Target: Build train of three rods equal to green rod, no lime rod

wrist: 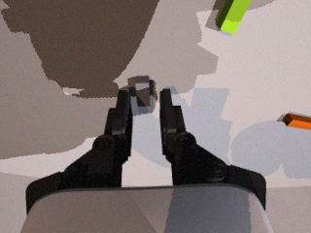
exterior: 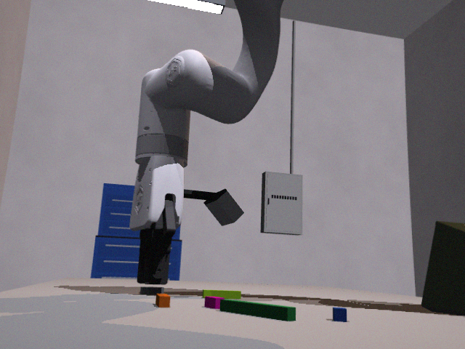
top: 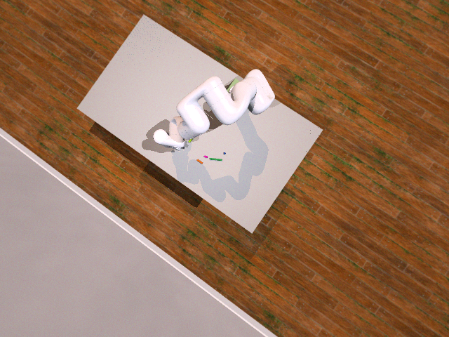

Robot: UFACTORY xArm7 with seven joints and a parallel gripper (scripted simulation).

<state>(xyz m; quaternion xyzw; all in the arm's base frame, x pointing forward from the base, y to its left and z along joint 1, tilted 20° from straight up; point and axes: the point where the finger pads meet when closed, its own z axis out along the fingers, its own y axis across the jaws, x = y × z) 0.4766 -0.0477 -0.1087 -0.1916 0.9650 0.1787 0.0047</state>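
You are working low over the tabletop (top: 137, 65), with the jaws partly closed and straddling a grey rod (wrist: 142, 91). The lime rod (exterior: 221, 294) is lying just beside on one flank, the orange rod (exterior: 163, 299) near on the same side. The magenta rod (exterior: 213, 302) and green rod (exterior: 257, 309) are sitting close together beyond. The blue rod (exterior: 339, 313) is lying well apart, leaving open tabletop around it.
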